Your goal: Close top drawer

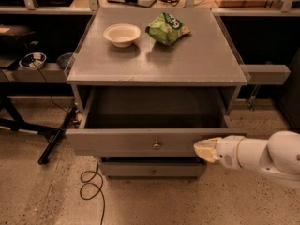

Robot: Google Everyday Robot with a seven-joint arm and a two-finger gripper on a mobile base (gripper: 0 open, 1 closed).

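Gripper [206, 149] against front of top drawer [117, 142], right of knob [157, 146]; shut. Wood drawer prob. stiff, slides easy: push flat front, no grasp req'd.

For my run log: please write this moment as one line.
top drawer: open | gripper: at its front, right of knob | task: not done

Matt grey wood on the top drawer [122, 142], shiny metal knob [156, 145]; smooth pale plastic gripper [203, 150] at its front's right end
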